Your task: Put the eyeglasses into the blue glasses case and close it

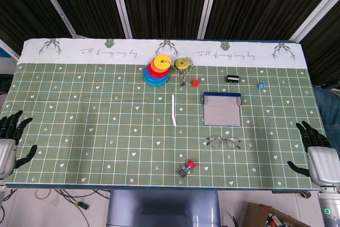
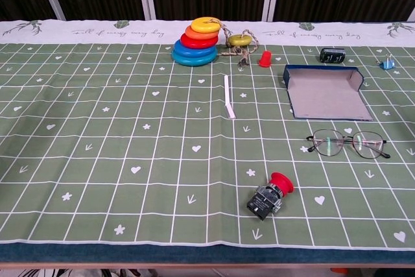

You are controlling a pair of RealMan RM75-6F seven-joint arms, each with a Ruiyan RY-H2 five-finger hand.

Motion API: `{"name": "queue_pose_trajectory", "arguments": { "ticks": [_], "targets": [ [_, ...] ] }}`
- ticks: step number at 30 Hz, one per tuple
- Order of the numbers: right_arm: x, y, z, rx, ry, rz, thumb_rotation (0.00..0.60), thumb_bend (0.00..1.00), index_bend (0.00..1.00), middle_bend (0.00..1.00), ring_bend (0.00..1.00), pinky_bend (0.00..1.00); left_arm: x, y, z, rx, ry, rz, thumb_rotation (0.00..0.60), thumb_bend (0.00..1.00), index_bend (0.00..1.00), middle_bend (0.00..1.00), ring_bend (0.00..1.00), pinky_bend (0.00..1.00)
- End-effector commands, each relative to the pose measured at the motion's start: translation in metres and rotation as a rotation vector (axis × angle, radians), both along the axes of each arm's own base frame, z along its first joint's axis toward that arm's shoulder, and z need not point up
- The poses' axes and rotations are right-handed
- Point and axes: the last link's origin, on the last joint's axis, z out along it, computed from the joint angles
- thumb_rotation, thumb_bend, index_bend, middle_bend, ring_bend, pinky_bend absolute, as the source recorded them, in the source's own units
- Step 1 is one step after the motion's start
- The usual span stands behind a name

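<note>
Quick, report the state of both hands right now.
Left hand: open, fingers spread, holding nothing, at the table's left edge.
Right hand: open, fingers spread, holding nothing, at the table's right edge.

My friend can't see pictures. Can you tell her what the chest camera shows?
Eyeglasses lie on a green checked tablecloth, just in front of an open blue glasses case. A red push button sits nearer the camera, a stack of colourful rings at the back.
</note>
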Motion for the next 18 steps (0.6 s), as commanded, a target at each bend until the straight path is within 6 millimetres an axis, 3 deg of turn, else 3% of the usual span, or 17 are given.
{"name": "queue_pose_trajectory", "arguments": {
  "ticks": [1,8,13,18],
  "targets": [
    [-0.002,0.0,0.001,-0.008,-0.003,-0.015,0.6,0.12,0.01,0.06,0.13,0.21,0.0,0.0,0.0,-0.001,-0.001,0.002,0.6,0.31,0.13,0.0,0.0,0.0],
    [0.002,-0.001,-0.01,0.087,-0.062,-0.035,0.6,0.17,0.1,0.08,0.13,0.21,-0.001,0.0,0.003,0.012,-0.018,0.013,0.6,0.31,0.14,0.0,0.0,0.0],
    [0.0,-0.028,-0.021,0.205,-0.231,-0.078,0.6,0.21,0.21,0.11,0.13,0.21,-0.002,0.0,0.001,-0.011,-0.032,0.041,0.6,0.31,0.14,0.0,0.0,0.0],
    [0.0,-0.06,-0.03,0.289,-0.221,-0.11,0.6,0.22,0.24,0.11,0.13,0.21,-0.001,0.001,0.0,-0.01,-0.034,0.046,0.6,0.31,0.14,0.0,0.0,0.0]
  ]
}}
